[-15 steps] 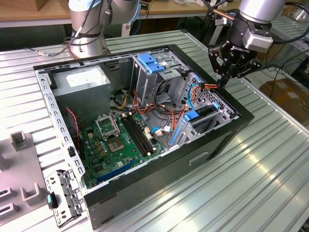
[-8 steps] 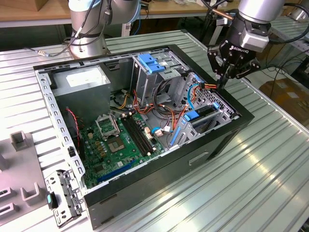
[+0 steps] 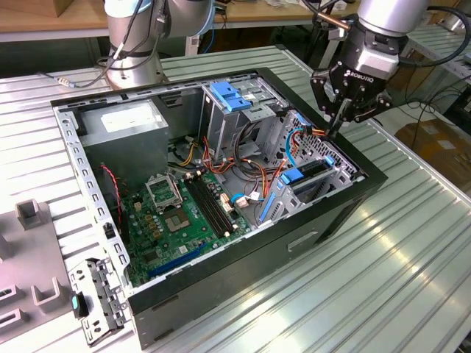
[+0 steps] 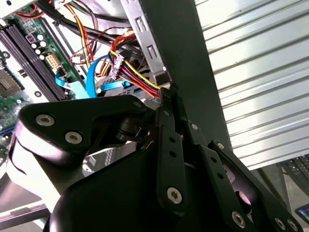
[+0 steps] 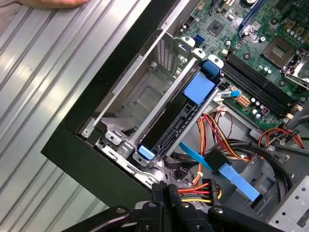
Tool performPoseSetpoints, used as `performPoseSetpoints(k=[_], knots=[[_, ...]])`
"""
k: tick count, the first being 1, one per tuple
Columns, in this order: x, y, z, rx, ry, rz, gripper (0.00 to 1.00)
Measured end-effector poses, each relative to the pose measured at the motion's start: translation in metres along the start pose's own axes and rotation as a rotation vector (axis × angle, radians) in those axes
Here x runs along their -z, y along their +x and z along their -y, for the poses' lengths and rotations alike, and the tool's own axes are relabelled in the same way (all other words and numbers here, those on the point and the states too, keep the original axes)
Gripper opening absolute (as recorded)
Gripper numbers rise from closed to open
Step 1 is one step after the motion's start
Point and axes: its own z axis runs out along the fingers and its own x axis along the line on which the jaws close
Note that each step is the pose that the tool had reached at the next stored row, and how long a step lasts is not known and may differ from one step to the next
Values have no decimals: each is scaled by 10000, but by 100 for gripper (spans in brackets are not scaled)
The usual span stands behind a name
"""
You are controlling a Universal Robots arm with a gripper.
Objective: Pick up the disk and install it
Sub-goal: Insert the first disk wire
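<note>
The end effector (image 3: 333,126) hangs over the right-hand wall of the open computer case (image 3: 324,220), which lies on the ribbed table (image 3: 412,279). Its fingers are nearly closed, but not empty. The disk (image 3: 302,176) sits on edge in the metal drive cage (image 5: 145,96) at the case's right corner, with its blue carrier tab (image 5: 199,89) facing the motherboard (image 3: 176,213). In the exterior view its long axis runs from near-left to far-right, so its far end lies almost under the fingertips. The disk is therefore below and slightly to the near-left of the end effector. A bundle of red, yellow and black power leads (image 5: 195,191) is held between the fingertips.
</note>
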Motion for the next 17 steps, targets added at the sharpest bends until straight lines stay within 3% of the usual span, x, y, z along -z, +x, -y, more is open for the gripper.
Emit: performPoseSetpoints(k=[5,10,13,17], knots=[[0,-20,-29,-148,-9,2,16],[0,-21,-29,-859,-55,13,16],[-2,-21,-29,-1528,-97,25,16],[-2,-21,-28,-1541,-98,26,16]])
